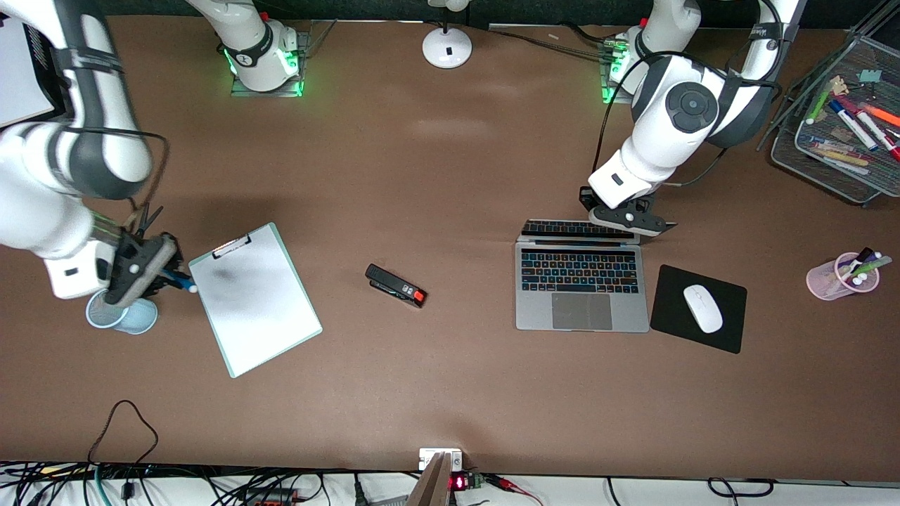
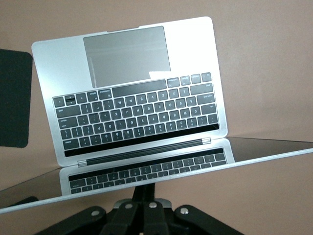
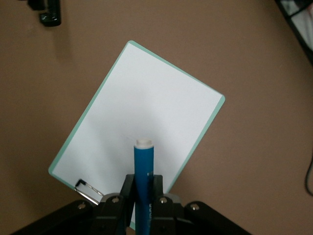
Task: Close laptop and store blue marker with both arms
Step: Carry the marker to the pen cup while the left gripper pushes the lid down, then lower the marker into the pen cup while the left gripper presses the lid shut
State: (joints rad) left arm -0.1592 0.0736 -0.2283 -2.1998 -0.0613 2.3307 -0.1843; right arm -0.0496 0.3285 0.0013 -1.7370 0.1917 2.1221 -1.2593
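In the front view, the laptop [image 1: 581,288] lies on the brown counter [image 1: 450,393] toward the left arm's end, just beside a black mouse pad [image 1: 668,320] that carries a white mouse [image 1: 702,308]. Its lid still stands open behind the keys. The left claw [image 1: 628,216] is at the top edge of this lid, with its fingers shut together. At the right arm's end, the right claw [image 1: 171,280] grips the blue marker [image 1: 181,282] above a light-blue cup [image 1: 130,316], close to the edge of a clipboard [image 1: 253,298]. A black stapler [image 1: 396,285] lies between the clipboard and the laptop.

In the left wrist view, the laptop [image 2: 132,93] shows its keyboard and trackpad, and the glossy screen mirrors the keys.

In the right wrist view, the right claw [image 3: 143,196] is closed on the blue marker [image 3: 145,171], and the white end of the marker points over the clipboard [image 3: 146,112].
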